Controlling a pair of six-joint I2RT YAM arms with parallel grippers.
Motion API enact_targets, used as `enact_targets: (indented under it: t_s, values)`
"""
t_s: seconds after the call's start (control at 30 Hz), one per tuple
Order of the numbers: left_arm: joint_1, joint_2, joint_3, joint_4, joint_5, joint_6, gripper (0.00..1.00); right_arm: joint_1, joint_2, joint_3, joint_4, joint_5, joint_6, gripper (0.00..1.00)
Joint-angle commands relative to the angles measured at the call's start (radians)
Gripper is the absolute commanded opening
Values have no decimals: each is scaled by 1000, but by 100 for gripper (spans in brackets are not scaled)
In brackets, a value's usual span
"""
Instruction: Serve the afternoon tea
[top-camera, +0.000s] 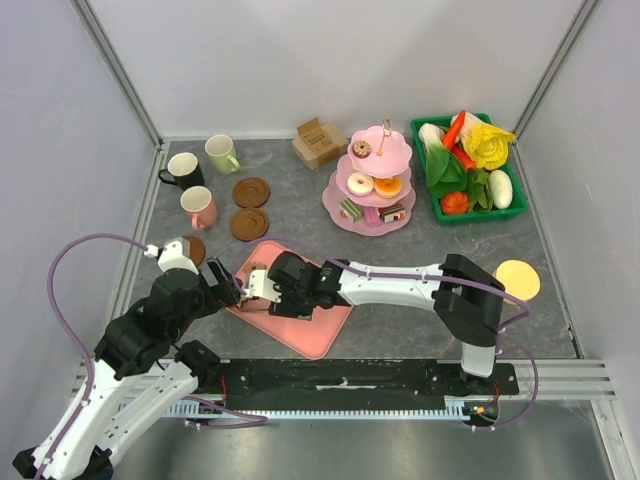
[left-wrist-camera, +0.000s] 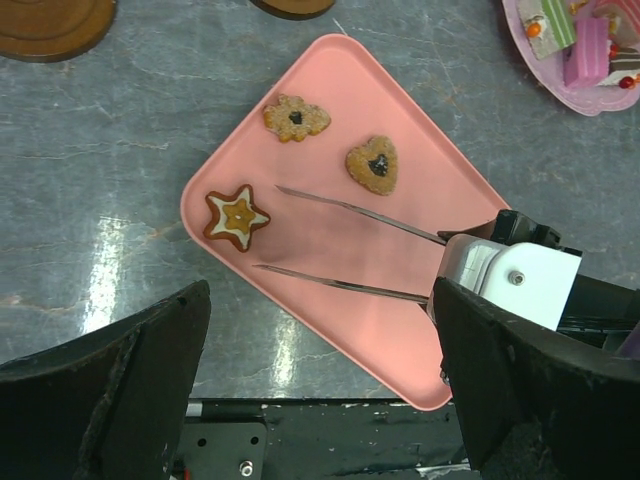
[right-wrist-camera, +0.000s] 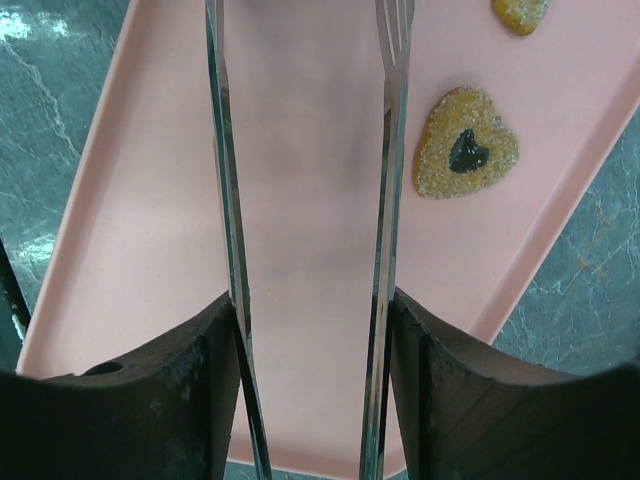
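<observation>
**Tongs spread over a tray of three cookies**

Only the left wrist view shows all the cookies on the pink tray (left-wrist-camera: 330, 80). A star cookie (left-wrist-camera: 237, 216) lies near its left corner, with a flower-shaped cookie (left-wrist-camera: 296, 117) and a heart cookie (left-wrist-camera: 373, 164) toward its far side. The two blades of the metal tongs (left-wrist-camera: 350, 215) are spread over bare pink. The star lies just beyond their tips, and nothing is between them. The left gripper (left-wrist-camera: 318, 300) hangs over the tray's near edge, its dark fingers far apart and holding nothing.

The right wrist view adds the grip. The right gripper (right-wrist-camera: 312, 300) clamps the tongs, with one blade against the inner face of each finger. The heart cookie lies just right of the right-hand blade.

The top view alone takes in the rest. A black mug (top-camera: 183, 168), a pale green mug (top-camera: 222, 152) and a pink mug (top-camera: 200, 207) stand at the far left, with two brown coasters (top-camera: 251, 191) beside them. Further right are a cardboard box (top-camera: 318, 142), a pink tiered stand (top-camera: 352, 212) carrying small pastries (top-camera: 360, 183), and a green basket (top-camera: 440, 215) of toy vegetables (top-camera: 470, 150). A yellow disc (top-camera: 517, 280) lies near the right arm.

The table (top-camera: 300, 200) is mottled grey, like stone, and is enclosed by pale walls (top-camera: 300, 60) on metal struts.

From above, both arms cover the cookies and most of the tongs. A third coaster (top-camera: 193, 250) sits partly behind the left arm. In the right wrist view the blade tips and a second cookie are cut off at the top edge. The pastries on the stand include donuts and slices of cake.
</observation>
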Motion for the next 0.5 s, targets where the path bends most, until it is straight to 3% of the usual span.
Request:
enact_targets:
  t_s: [0.0, 0.47]
  values:
    - [-7, 5, 37, 77, 46, -25, 99, 16, 44, 90, 69, -33, -23, 62]
    - [-7, 31, 43, 48, -39, -51, 99, 16, 135, 200, 63, -34, -44, 63]
